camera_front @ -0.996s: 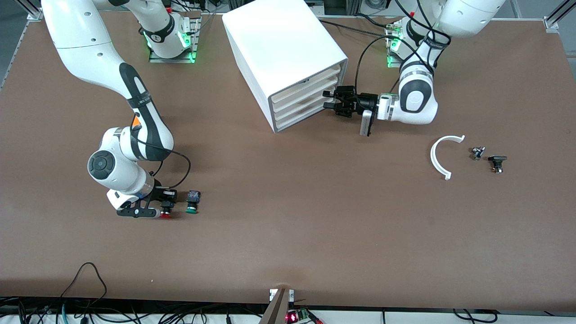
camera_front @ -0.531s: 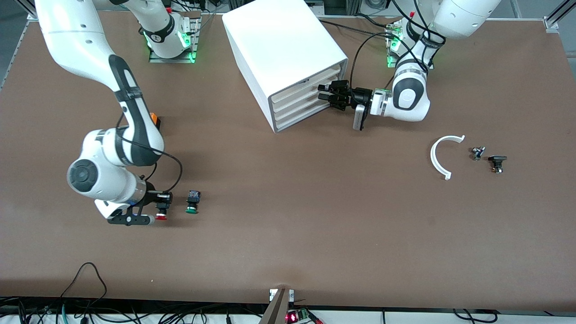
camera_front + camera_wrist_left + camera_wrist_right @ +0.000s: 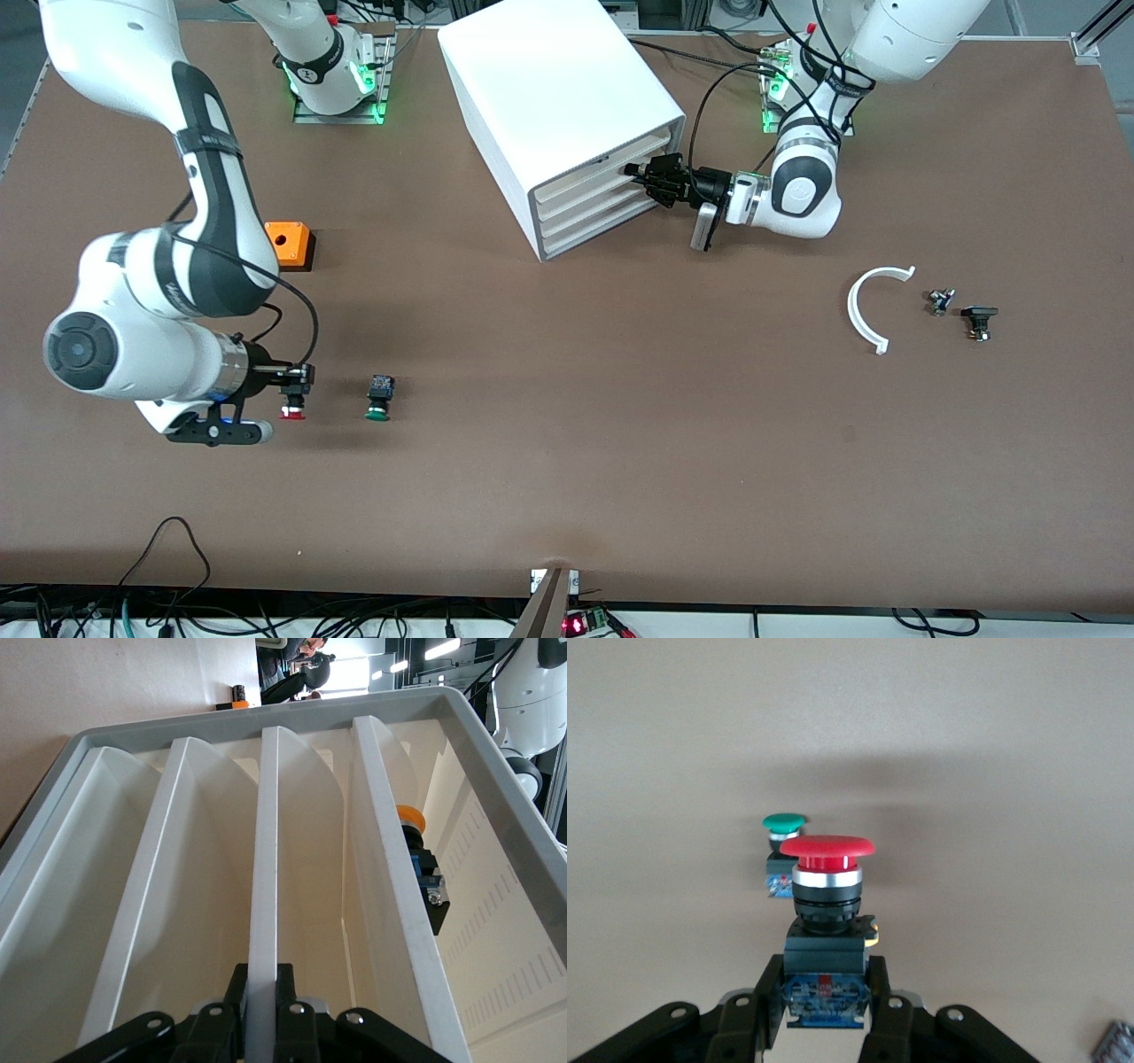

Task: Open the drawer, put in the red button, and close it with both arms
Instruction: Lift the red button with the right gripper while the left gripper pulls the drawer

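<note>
No writing could be read. My right gripper (image 3: 824, 1010) clamped the red button (image 3: 826, 881); my left gripper (image 3: 262, 1010) pinched a drawer (image 3: 266, 859) front edge.

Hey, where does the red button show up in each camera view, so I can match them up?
Front view: red button gripped in the right tool, toward the right arm's end of the table.
Left wrist view: not in it.
Right wrist view: centre of the picture, clamped by its block.
Shared landmark: the green button beside it.
</note>
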Tool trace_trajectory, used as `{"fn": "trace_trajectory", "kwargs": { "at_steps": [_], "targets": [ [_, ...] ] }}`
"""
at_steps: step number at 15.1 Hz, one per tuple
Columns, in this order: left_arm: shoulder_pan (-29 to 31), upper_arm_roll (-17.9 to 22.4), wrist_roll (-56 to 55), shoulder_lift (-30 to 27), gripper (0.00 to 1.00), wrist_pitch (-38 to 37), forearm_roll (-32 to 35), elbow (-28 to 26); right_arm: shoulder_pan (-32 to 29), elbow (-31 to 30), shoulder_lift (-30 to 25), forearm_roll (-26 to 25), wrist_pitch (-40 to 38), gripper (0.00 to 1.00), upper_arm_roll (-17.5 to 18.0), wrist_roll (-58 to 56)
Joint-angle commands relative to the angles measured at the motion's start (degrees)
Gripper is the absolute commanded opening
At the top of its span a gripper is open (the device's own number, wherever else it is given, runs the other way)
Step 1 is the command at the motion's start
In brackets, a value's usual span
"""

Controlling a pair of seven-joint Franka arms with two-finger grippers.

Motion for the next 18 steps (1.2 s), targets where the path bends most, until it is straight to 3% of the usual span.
{"fn": "trace_trajectory", "kwargs": {
  "at_steps": [1, 8, 12, 18],
  "targets": [
    [1.0, -0.3, 1.1, 0.1, 0.0, -0.8, -1.7, -0.3, 1.9, 5.3, -1.0, 0.1, -7.9, 0.0, -0.2, 5.8],
    [3.6, 0.9, -5.9, 0.3, 0.0, -0.4, 0.3, 3.9, 7.9, 6.1, -7.6, 0.3, -15.5, 0.0, 0.3, 19.5],
    [7.3, 1.9, -11.7, 2.0, 0.0, -0.2, 8.3, 9.4, 14.0, 6.2, -7.5, 0.1, -14.6, 0.0, 0.2, 30.5],
    [11.5, 1.9, -14.8, 7.8, 0.0, -0.3, 16.2, 17.8, 17.5, 6.6, -7.3, 0.2, -13.0, 0.0, 0.3, 35.9]
  ]
}}
